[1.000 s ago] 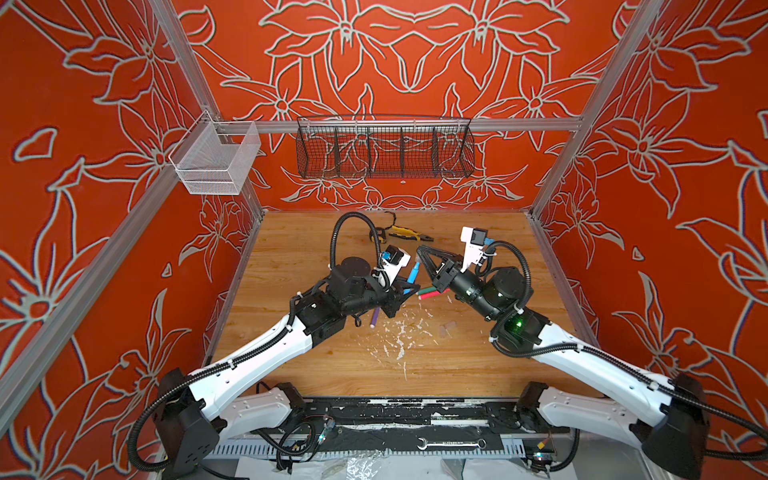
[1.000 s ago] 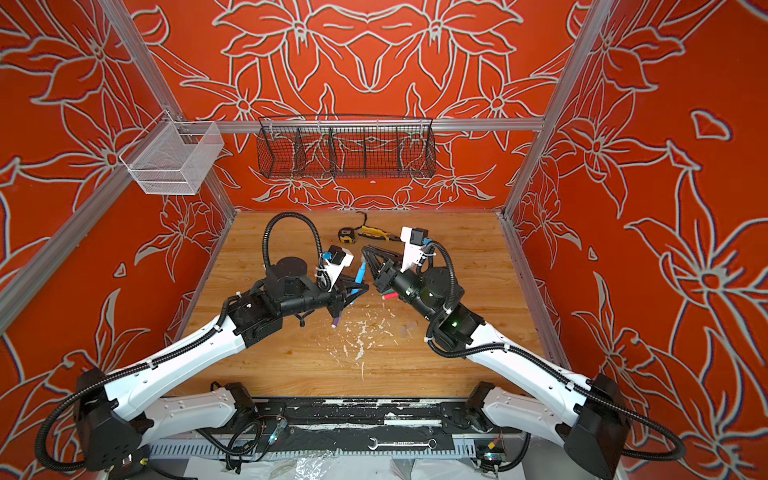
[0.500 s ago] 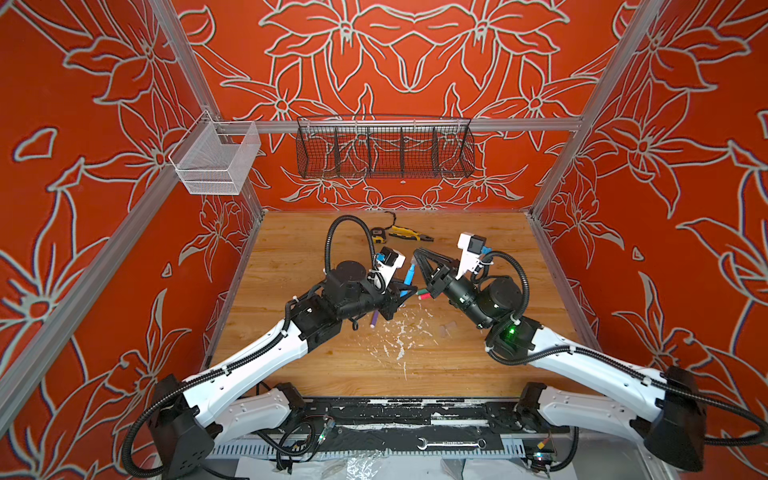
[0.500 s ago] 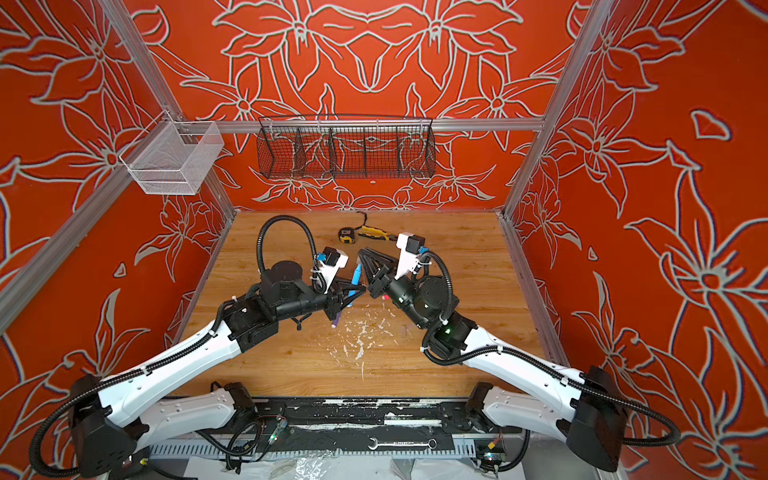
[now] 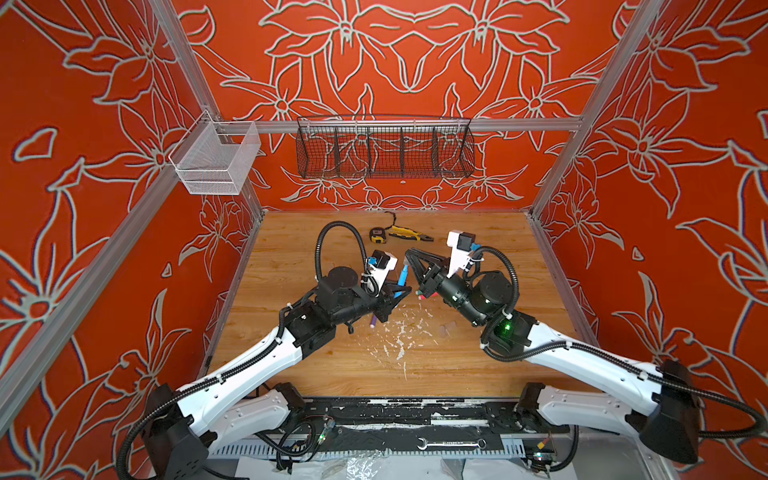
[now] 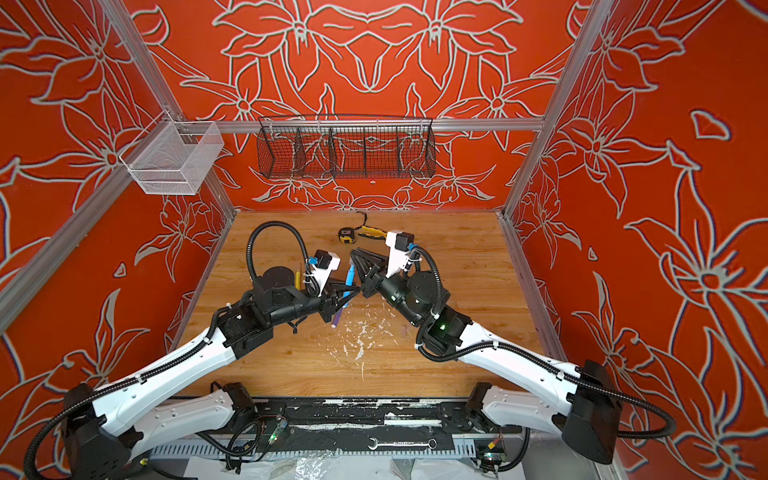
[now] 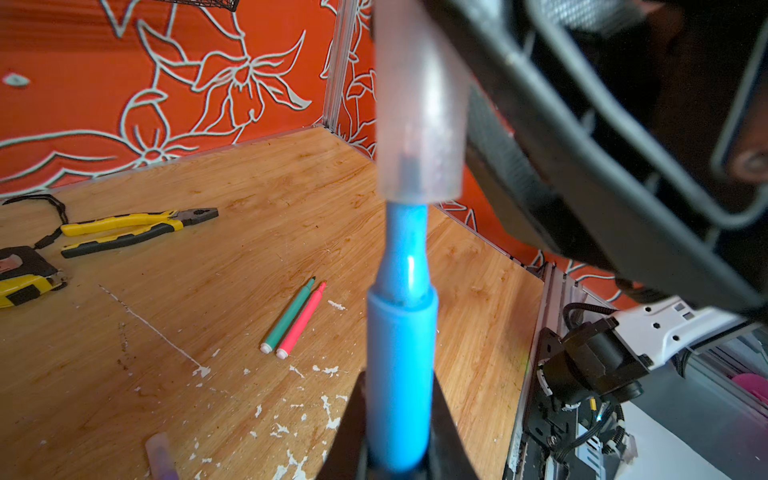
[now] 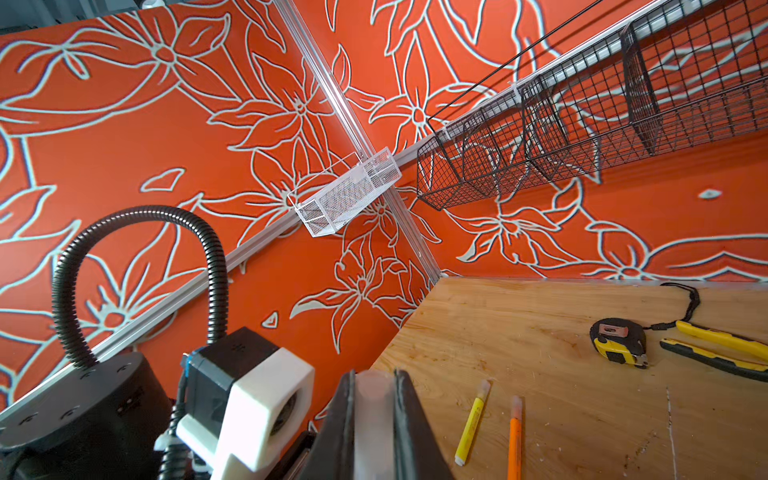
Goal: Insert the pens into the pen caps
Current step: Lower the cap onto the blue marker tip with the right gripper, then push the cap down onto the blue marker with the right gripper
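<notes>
At the grippers: left gripper (image 7: 399,395) is clamped on the blue pen (image 7: 401,340) barrel, nib end pointing away from the wrist. The right gripper (image 8: 374,390) is pinched narrow on a clear cap (image 7: 417,137). Both meet above the table (image 5: 457,374), mid-workspace. In the left wrist view the cap covers the nib, but the pen's narrow neck is bare below the cap rim. I'd call that started, not seated; it needs a push along the axis.

Further out on the wood, the purple pen (image 5: 375,321) lies just beside the left gripper. Its end looks clear in the left wrist view, maybe capped, but it's too blurred and cropped to call. Green pen (image 7: 289,316) and pink-red pen (image 7: 301,322) lie side by side with bare nibs: not done. Yellow pen (image 8: 471,424) and orange pen (image 8: 514,444) show pale translucent ends. I read those as capped, not certain; the orange one is cut off by the frame edge.

My count: two likely done, one in progress, two to do, one unknown.

I can't pick out loose caps against the white flecks (image 5: 401,332). The mating point shows between the grippers in both top views. Far back are the pliers (image 7: 124,232) and tape measure (image 8: 619,343), irrelevant.
</notes>
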`<state>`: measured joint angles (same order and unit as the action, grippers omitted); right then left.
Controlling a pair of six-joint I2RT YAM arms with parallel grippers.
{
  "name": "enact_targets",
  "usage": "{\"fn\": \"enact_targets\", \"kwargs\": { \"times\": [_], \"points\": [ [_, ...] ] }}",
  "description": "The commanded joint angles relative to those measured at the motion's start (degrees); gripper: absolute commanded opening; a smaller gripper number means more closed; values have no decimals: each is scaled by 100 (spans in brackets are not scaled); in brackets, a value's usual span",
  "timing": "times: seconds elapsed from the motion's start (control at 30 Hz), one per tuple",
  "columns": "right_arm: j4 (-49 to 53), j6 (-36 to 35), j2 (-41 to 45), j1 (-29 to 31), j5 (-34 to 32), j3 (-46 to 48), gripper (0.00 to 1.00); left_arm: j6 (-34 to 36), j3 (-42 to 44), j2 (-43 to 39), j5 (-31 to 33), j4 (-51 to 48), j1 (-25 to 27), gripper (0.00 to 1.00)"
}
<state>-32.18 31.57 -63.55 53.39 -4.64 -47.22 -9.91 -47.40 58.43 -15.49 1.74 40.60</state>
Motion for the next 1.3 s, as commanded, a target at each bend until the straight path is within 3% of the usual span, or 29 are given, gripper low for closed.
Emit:
{"fn": "enact_targets", "kwargs": {
  "times": [0.0,0.27,0.57,0.73,1.03,1.27],
  "points": [
    [485,-133,-86,124,39,-59,0,25,-24,-325,156,673,-43,0],
    [505,-233,-191,137,-182,-92,0,24,114,-489,131,805,-43,0],
    [230,-291,-240,339,438,-127,0,24,108,-442,318,797,-43,0],
    [238,-292,-53,375,310,-21,26,66,108,-444,297,784,-43,0],
    [396,-437,675,375,8,317,39,416,125,-389,230,760,-43,0],
    [555,-538,1170,374,-48,477,47,959,152,-304,-421,738,-43,0]
  ]
}}
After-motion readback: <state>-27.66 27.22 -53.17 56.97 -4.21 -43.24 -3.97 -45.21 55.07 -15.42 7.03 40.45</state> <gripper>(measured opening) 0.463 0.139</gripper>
